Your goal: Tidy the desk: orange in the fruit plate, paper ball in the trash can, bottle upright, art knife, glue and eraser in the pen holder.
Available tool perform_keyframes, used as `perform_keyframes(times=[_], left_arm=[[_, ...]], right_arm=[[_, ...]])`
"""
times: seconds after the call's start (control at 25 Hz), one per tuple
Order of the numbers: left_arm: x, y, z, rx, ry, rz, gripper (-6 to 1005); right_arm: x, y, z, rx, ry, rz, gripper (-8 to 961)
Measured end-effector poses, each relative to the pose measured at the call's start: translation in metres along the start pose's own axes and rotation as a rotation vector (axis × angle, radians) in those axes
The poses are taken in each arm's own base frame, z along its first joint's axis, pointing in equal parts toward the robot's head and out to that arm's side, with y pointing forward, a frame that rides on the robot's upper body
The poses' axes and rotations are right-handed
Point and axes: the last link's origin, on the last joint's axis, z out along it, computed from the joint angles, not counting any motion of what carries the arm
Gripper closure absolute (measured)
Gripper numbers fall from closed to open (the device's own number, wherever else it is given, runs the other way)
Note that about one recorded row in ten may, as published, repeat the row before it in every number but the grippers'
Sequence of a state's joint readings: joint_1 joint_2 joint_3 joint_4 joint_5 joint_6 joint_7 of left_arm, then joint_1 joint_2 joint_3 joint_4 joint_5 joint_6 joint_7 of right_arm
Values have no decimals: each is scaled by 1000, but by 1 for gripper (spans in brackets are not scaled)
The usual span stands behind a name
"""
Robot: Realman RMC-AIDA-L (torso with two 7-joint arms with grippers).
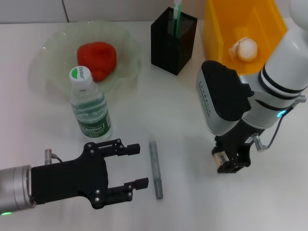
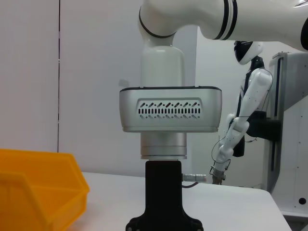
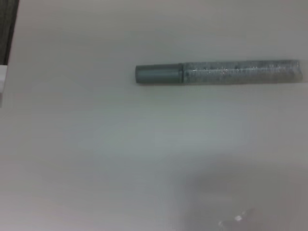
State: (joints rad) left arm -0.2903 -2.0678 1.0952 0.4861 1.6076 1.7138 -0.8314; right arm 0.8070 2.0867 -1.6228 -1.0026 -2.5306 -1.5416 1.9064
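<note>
The reddish orange point(image 1: 97, 57) lies in the pale green fruit plate point(image 1: 53, 53). In front of the plate the bottle point(image 1: 90, 107) stands upright. A white paper ball point(image 1: 244, 49) rests in the yellow trash can point(image 1: 219, 24). The black mesh pen holder point(image 1: 173, 42) holds a green stick. A grey glue stick point(image 1: 155, 168) point(image 3: 216, 73) lies flat on the table. Just left of it my left gripper point(image 1: 139, 166) hovers open and empty. My right gripper point(image 1: 231, 163) points down at the table on the right, and a small pale eraser point(image 1: 220, 158) shows at its tip.
The left wrist view looks across at my right arm's grey wrist housing point(image 2: 171, 108) and a corner of the yellow trash can point(image 2: 38, 187). White table surface point(image 1: 192, 207) lies between the two grippers.
</note>
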Motion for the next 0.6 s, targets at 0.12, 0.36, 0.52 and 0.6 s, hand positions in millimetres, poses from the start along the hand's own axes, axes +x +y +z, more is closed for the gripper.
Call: perform_keyframes(times=[0.12, 0.36, 0.52, 0.6], left_arm=[[0, 0, 0, -1, 1, 1, 337], [1, 0, 0, -2, 5, 5, 338], [2, -1, 1, -6, 4, 7, 338], [2, -1, 1, -6, 4, 7, 338]], right_arm=[[-1, -3, -8, 30, -20, 24, 534], [6, -25, -63, 263, -112, 135, 535], [13, -36, -116, 525, -264, 207, 536], [16, -37, -147, 709, -401, 223, 537]])
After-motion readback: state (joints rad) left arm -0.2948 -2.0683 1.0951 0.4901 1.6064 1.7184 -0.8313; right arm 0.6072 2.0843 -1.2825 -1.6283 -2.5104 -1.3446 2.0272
